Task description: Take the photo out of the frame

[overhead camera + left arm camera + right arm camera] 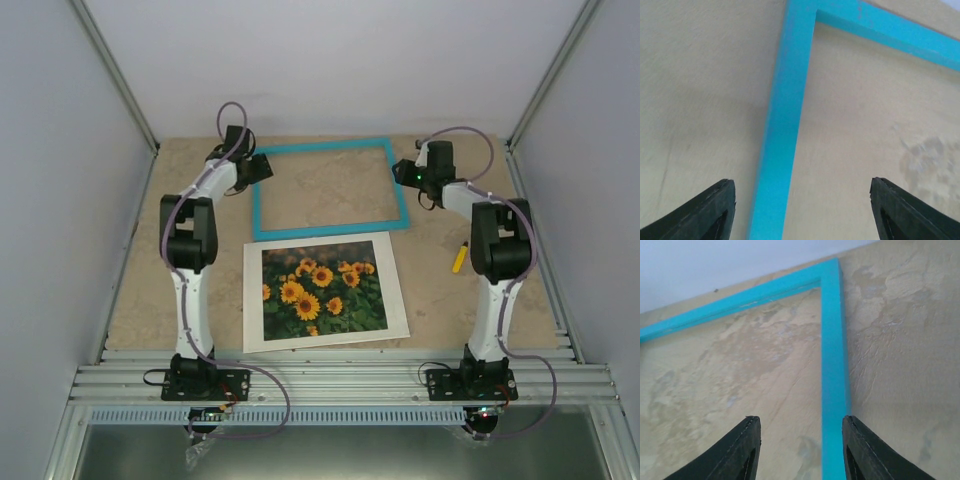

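- Left gripper (801, 183): fingers spread wide, holding nothing. It straddles the left rail of the frame (785, 125) close to the frame's far-left corner, and I see no contact with the rail.
- Right gripper (800, 419): fingers parted, holding nothing. The frame's right rail (834, 350) runs up just inside its right finger. Whether that finger touches the rail cannot be told.
- Frame (330, 226): it lies flat at the middle of the table's far edge, with its long axis running left to right. The opening is bare and the table (150, 260) shows through it.
- Photo (320, 290): the sunflower print lies face up outside the frame, just beside the frame's near rail and towards the table's near edge, between the two arms.
- White sheet (398, 300): it surrounds the print. Whether it is a separate sheet or part of the print cannot be told.
- Key relation: the photo lies towards the near edge from both grippers. Its slightly longer axis runs left to right, turned a little off the table edge. Neither gripper is clearly the nearer.
- Judgement: the removal appears complete, and any further move calls for drawing back off the frame rails.
- Other item: a small yellow object (460, 257) lies near the right edge beside the right arm, well apart from the photo.
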Tool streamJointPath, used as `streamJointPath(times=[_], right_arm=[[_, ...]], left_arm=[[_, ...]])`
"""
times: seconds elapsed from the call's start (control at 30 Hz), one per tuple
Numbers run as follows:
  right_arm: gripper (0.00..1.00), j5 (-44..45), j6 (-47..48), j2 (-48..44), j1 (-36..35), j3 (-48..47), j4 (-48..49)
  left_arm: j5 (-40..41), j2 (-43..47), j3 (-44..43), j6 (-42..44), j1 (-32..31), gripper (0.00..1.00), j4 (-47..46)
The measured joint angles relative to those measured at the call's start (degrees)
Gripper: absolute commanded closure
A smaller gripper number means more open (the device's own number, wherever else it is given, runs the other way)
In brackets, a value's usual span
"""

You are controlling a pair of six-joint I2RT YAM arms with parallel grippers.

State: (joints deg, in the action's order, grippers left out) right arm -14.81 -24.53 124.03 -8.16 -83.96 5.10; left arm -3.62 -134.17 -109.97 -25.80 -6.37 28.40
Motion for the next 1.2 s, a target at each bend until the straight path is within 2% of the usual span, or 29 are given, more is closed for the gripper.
streamJointPath(times=[0.23, 0.4, 0.77, 0.97, 1.2], right_arm=[[0.45, -1.49, -1.57, -13.92, -0.26, 12.31, -0.94], [0.40, -2.58, -2.32, -21.16, -1.46, 22.91, -2.25], [0.23, -3.85, -1.68, -37.75, -5.22, 40.76, -4.33], [0.18, -3.76, -1.09, -44.50, -6.88, 48.13, -4.26], [0.15, -2.56, -1.07, -47.25, -8.52, 51.89, -1.84]], left_arm=[[-1.01, 18.18, 20.31, -5.27, -0.42, 0.17, -4.31], [0.33, 29.81, 34.40, -8.13, -3.02, 0.15, -6.99], [2.60, 52.92, 63.34, -14.25, -6.99, 0.06, -8.92], [3.13, 61.77, 73.40, -16.68, -8.22, 0.03, -9.05], [4.52, 67.21, 77.94, -17.99, -8.22, 0.03, -8.52]])
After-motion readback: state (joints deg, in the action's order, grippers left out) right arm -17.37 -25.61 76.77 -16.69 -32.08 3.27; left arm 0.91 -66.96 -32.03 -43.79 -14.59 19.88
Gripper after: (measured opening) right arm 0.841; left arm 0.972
